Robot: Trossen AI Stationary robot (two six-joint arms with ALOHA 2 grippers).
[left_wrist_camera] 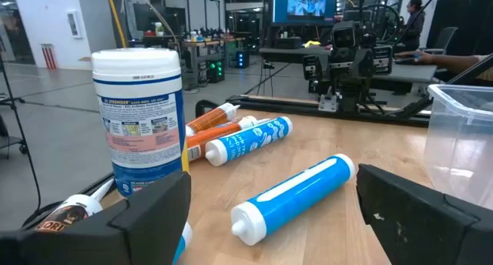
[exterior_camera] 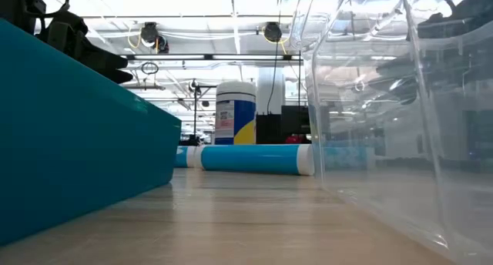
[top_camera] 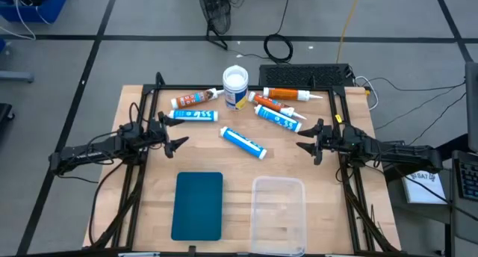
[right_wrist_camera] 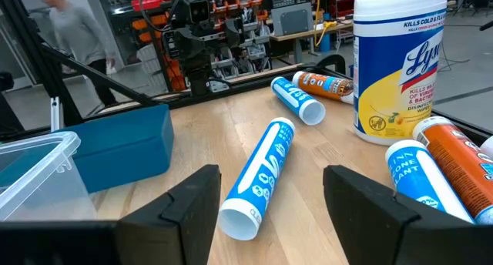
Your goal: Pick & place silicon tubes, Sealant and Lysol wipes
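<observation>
Lysol wipes, tubes and bins on wooden surface.
Canister upright, label "Lysol", "KILLS COLD & FLU", ahead of right claw; blue tube lies between both spread claws. Left claw empty. Clear bin and teal bin hold nothing.

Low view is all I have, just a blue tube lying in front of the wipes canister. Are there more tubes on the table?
Observer: Yes, the high view shows more, including three orange tubes beside the wipes canister.
Operator: Where are the grippers?
Observer: The left gripper and right gripper sit at opposite table sides, both open and empty.
Operator: Which bin is on the left arm's side?
Observer: The teal bin; the clear bin is beside it.
</observation>
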